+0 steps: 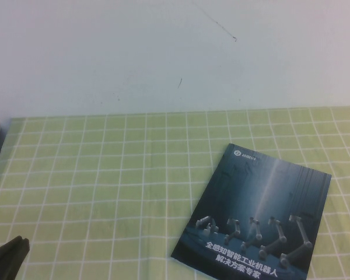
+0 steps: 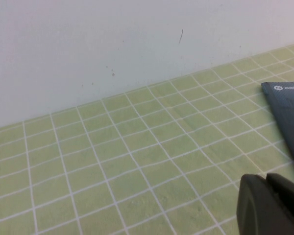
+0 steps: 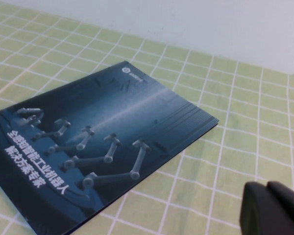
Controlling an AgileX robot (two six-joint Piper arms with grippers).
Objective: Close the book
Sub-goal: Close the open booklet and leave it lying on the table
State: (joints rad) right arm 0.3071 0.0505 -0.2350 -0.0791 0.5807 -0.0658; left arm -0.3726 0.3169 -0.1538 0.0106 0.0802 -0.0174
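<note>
Facing closed book [image 1: 254,216], left gripper [image 2: 267,178], right gripper [image 3: 267,186]

left gripper [image 1: 11,256]: matte black, wedge-shaped; rounded tips; sits at near-left edge of table [image 1: 105,175] | right gripper [image 3: 267,188]: matte black; rounded tips; shows in wrist view only

Left gripper [image 1: 11,254]: dark tip entering at the near left corner of the high view, held low and angled inward. In the left wrist view the left gripper [image 2: 267,196] has its jaws pressed together, only a thin seam between them, nothing held. Right gripper [image 3: 268,203]: seen only from its own wrist camera, jaws likewise closed and empty, poised low.
</note>
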